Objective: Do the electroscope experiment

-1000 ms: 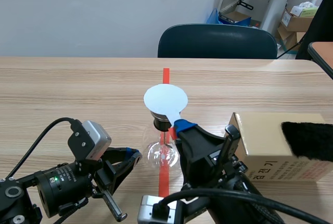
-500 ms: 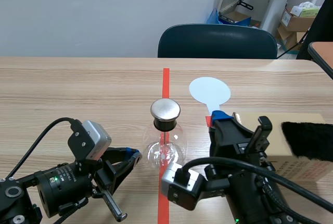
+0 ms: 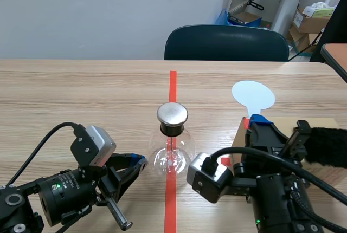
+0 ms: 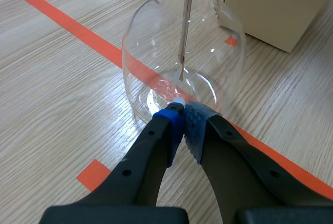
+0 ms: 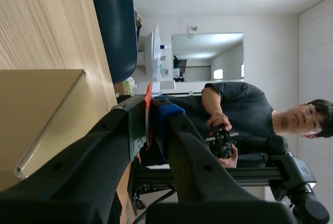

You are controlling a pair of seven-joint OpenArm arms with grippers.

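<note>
The electroscope, a clear glass flask [image 3: 172, 154] with a round metal cap [image 3: 172, 113], stands on the red tape line at mid-table. In the left wrist view the flask [image 4: 182, 62] shows a thin rod [image 4: 185, 31] hanging inside. My left gripper [image 3: 138, 163] [image 4: 182, 119] rests low just left of the flask, shut on nothing, its tips close to the glass base. My right gripper [image 3: 256, 120] [image 5: 151, 110] is shut on the red handle of a paddle with a pale round disc [image 3: 253, 95] [image 5: 155, 57]. It holds the paddle level, well right of the flask.
A cardboard box [image 3: 324, 122] [image 4: 270, 5] [image 5: 41, 109] lies under and behind my right arm, with a black furry cloth [image 3: 325, 145] on it. A dark chair [image 3: 226, 43] stands at the table's far edge. A person [image 5: 244, 114] appears in the right wrist view's background.
My right arm has carried the paddle from over the flask's metal cap away to the right, above the box. The left arm and the flask have stayed put.
</note>
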